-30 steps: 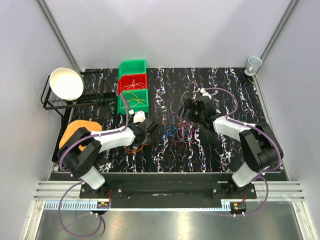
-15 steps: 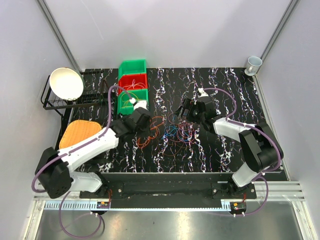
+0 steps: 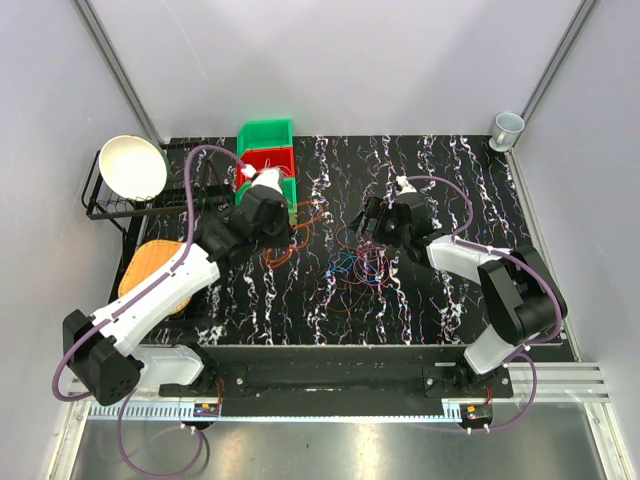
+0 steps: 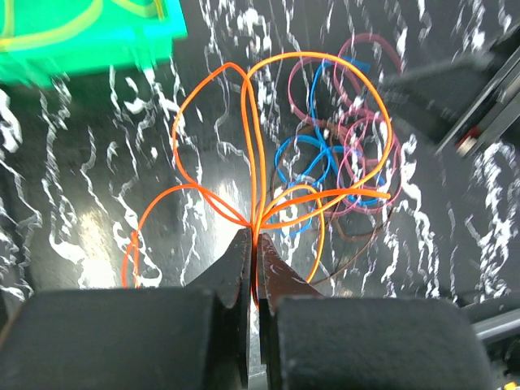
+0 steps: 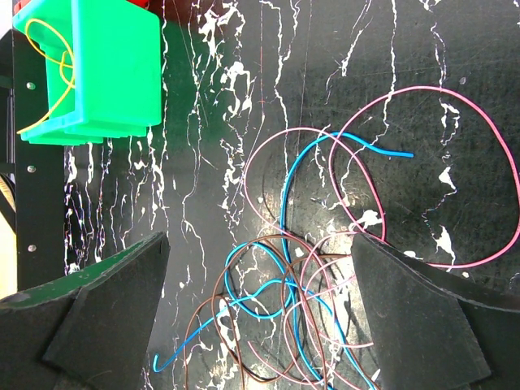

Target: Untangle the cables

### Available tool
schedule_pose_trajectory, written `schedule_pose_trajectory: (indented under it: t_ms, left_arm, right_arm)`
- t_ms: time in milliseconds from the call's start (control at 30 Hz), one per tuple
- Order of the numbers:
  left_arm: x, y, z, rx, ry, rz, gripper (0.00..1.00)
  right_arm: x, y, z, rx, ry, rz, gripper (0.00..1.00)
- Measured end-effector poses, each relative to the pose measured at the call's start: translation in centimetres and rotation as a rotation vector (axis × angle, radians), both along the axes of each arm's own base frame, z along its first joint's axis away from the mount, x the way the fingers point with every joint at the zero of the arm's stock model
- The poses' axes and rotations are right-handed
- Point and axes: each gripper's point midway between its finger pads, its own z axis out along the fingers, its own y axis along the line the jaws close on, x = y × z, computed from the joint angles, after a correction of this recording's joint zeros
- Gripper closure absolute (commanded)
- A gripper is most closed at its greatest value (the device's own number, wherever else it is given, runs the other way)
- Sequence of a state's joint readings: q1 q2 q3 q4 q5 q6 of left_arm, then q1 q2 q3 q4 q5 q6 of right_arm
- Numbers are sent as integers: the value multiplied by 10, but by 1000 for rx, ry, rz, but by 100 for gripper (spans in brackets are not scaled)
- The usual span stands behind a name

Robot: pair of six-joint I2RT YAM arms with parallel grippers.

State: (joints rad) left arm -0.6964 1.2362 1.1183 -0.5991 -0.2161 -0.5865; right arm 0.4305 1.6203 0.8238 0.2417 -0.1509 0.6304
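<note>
Three pale walls [image 3: 350, 60] enclose a black, white-veined table [image 3: 450, 170]. A row of bins [image 3: 266, 135], green, red and green, runs from the far edge toward the centre, left of the middle. The nearest bin holds a yellow cable [image 5: 49, 49]. A wire rack [image 3: 100, 205] carrying a white bowl [image 3: 133, 167] stands at the left edge. An orange pad [image 3: 152, 262], possibly a mat, lies nearer along that edge, and a cup [image 3: 508, 127] stands at the far right corner.

Bare surface runs along the near edge and the far right part of the table.

The cables [image 3: 355, 265], a loose tangle of blue, pink and brown loops, lie at the table centre. The left gripper [image 4: 253, 252] is clenched on an orange cable [image 4: 253, 146] just beside the nearest bin. Its loops fan from the fingertips across the tangle. The right gripper [image 5: 260, 244] is spread wide and grasps nothing. It hovers at the tangle's far side, and cable loops show between its fingers.
</note>
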Motion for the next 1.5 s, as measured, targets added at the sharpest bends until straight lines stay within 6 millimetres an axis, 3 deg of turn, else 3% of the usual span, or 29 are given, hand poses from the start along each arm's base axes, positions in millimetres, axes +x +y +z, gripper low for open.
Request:
schedule_pose_trajectory:
  t_ms: [367, 533, 700, 867, 967, 1267, 1500]
  left_arm:
    - [46, 10, 69, -55, -138, 69, 100]
    - [73, 18, 80, -49, -165, 108, 100]
    - [108, 26, 89, -41, -190, 153, 100]
    - [151, 33, 98, -33, -226, 191, 100]
    - [178, 37, 104, -35, -247, 214, 100]
    - [245, 56, 106, -49, -295, 267, 100]
    - [294, 58, 75, -78, -322, 268, 100]
  right_arm:
    - [1, -1, 4, 3, -9, -3, 0]
    - [0, -1, 9, 12, -25, -1, 0]
    - [-14, -8, 30, 43, -105, -1, 0]
    - [-16, -10, 58, 77, -207, 0, 0]
    - [-15, -10, 59, 74, -215, 3, 0]
    - [-14, -10, 42, 52, -178, 7, 0]
    - [-12, -9, 36, 47, -164, 9, 0]
